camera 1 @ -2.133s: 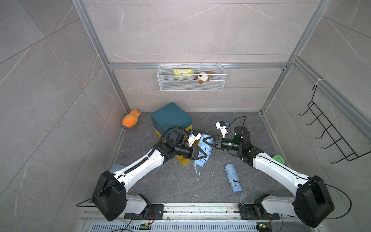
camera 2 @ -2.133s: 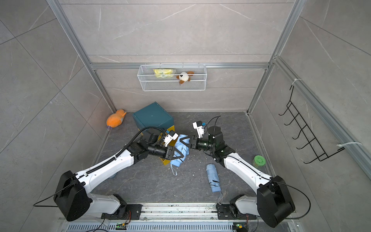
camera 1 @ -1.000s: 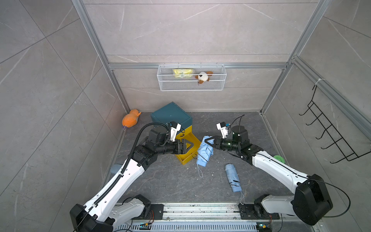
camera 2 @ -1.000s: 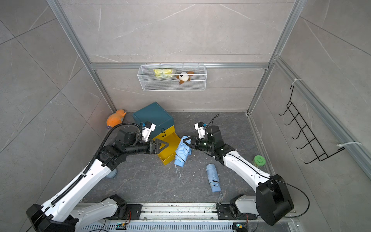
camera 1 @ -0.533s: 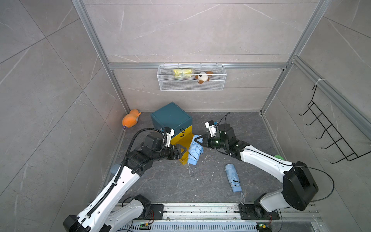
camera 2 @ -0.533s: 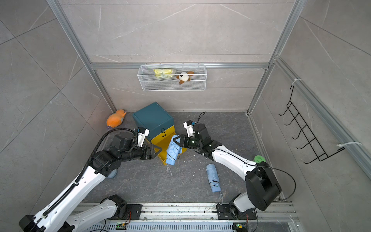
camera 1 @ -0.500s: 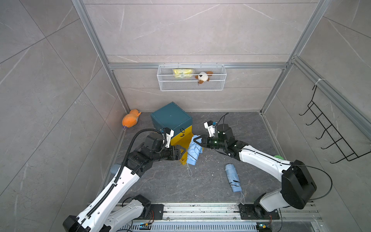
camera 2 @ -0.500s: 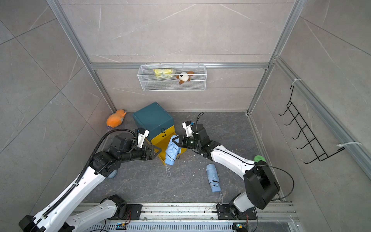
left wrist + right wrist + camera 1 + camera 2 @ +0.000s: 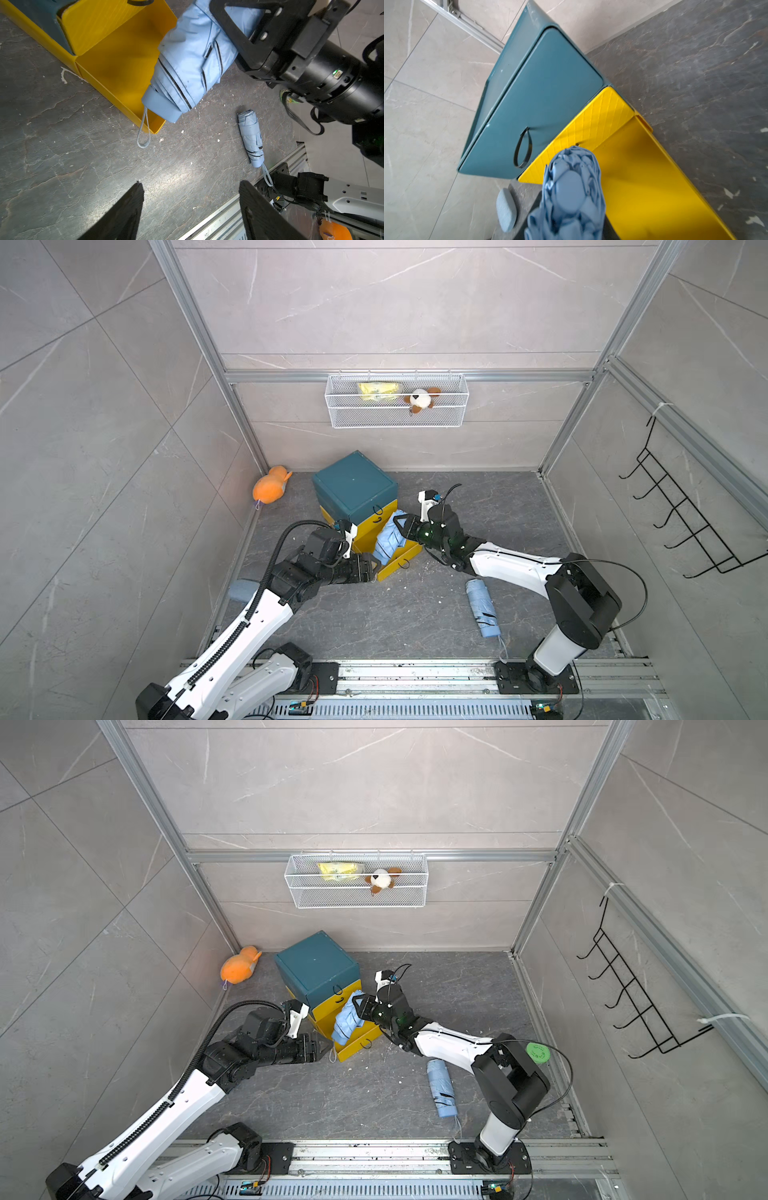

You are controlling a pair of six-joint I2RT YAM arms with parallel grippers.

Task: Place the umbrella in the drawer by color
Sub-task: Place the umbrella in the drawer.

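Umbrella (image 9: 388, 537) delivery looks not yet done, since no drawer visibly holds anything. The grey floor (image 9: 374, 626) carries a teal cabinet (image 9: 353, 489) near its back edge. Its teal drawer (image 9: 546, 108) is shut, and beneath it the yellow drawer (image 9: 401, 561) stands pulled out, the visible part of its bottom bare.

Light blue and folded, the umbrella hangs slanted over that open drawer, handle end low by the drawer's front corner. I cannot tell whether that end touches the bottom. The right gripper (image 9: 400, 527) is clamped across the canopy's upper half, so the bundle sticks out below its jaws. The left gripper (image 9: 188, 199) stands wide and empty, well above the floor just beside the drawer's front corner and apart from the umbrella.

A second umbrella (image 9: 482, 608), the same blue, lies flat toward the floor's front edge near the right arm's base, untouched. What is left, I judge, is to lower and release this one, then fetch the other. Blue over yellow seems a doubtful colour match. The wrist strap (image 9: 143, 133) dangles over the drawer's front wall.
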